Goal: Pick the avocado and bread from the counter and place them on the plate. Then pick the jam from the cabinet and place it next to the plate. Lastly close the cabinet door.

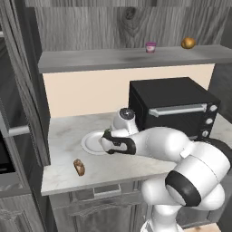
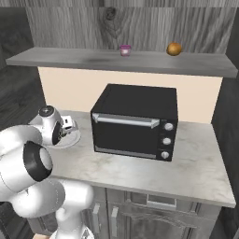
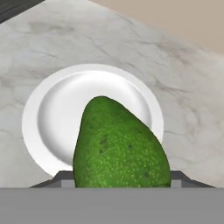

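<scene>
Hand (image 3: pixel 118 183) clamped on avocado (image 3: pixel 120 146) over plate (image 3: pixel 30 127) rim, microwave (image 1: pixel 174 106) just beside, bread on the counter (image 3: pixel 188 87) nearby.

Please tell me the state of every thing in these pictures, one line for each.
Hand: shut on the avocado.
Avocado: held above the plate.
Plate: on counter, nothing on it.
Bread: lying on counter.
Jam: on shelf, lid on.
Microwave: door shut.
</scene>
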Tool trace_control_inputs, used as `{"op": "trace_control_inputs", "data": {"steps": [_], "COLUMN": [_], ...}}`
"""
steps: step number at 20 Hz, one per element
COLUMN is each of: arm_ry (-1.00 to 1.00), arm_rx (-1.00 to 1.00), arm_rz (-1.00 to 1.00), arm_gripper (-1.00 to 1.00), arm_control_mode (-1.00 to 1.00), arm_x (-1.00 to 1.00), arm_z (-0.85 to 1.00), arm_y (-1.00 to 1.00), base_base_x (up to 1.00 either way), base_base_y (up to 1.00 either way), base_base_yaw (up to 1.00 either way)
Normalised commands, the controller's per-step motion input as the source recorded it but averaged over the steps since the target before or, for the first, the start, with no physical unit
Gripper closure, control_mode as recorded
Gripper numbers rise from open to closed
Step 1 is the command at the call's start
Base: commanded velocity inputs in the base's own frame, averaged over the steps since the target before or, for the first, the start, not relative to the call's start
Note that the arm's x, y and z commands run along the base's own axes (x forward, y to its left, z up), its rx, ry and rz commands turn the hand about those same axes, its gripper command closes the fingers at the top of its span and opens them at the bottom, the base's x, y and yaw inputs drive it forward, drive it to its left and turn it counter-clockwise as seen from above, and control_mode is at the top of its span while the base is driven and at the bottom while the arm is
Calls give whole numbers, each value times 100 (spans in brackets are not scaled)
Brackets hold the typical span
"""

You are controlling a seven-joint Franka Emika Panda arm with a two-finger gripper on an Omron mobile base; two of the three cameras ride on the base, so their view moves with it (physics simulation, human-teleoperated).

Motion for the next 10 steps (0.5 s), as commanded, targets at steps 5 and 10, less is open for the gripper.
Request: {"op": "trace_control_inputs", "data": {"steps": [5,10], "arm_ry": [3,0], "arm_rx": [-7,-5], "arm_rz": [0,0], "arm_gripper": [100,100], "arm_control_mode": [-100,-100], "arm_x": [30,21], "arm_z": [-15,-14], "arm_y": [35,17], "base_base_x": [0,0], "base_base_y": [0,0], "base_base_yaw": [0,0]}}
